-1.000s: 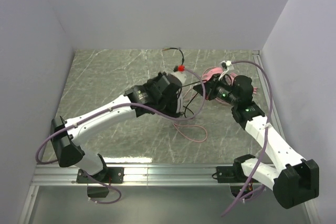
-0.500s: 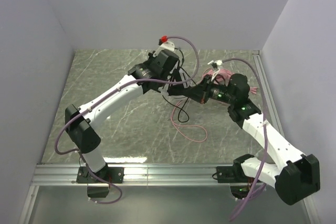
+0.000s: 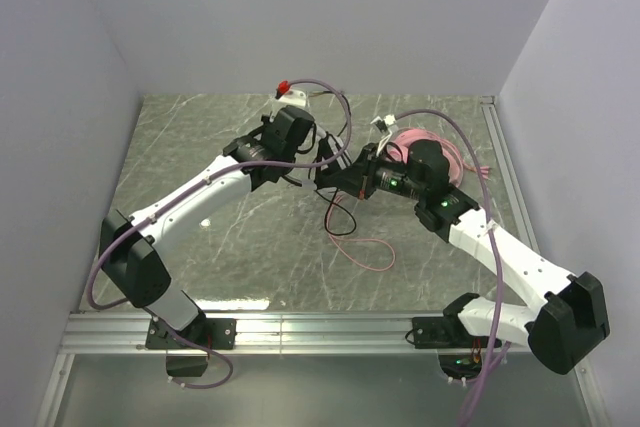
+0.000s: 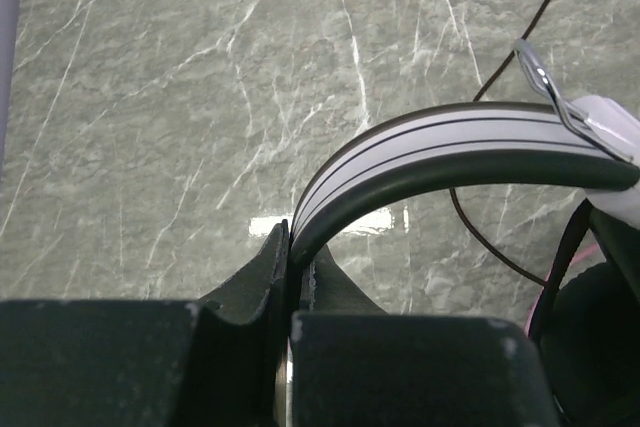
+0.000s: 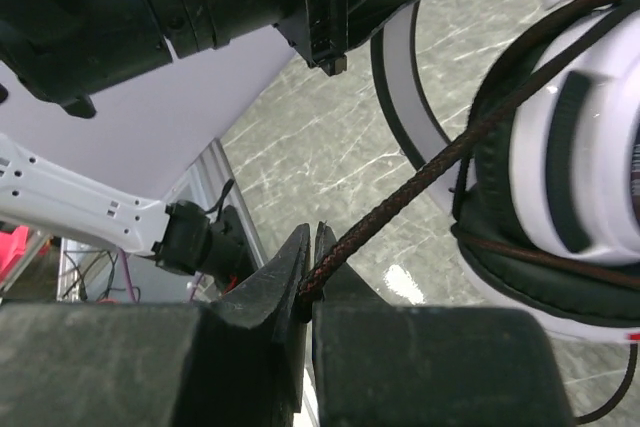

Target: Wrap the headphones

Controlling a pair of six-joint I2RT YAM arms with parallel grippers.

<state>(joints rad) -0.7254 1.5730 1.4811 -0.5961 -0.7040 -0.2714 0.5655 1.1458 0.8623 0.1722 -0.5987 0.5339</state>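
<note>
Now my left hand (image 4: 298, 247) clamps shut on the headband (image 4: 460, 142) of the black-and-white headset (image 5: 585, 147), holding it up. My right hand (image 5: 312, 247), pinched on its cable (image 5: 420, 182) alongside, can then wind it. The pink cable (image 3: 460, 155) lies just beyond.

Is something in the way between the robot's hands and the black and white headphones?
Nothing visible is. The left gripper is shut on the headband of the black and white headphones, and the right gripper pinches their black cable.
</note>
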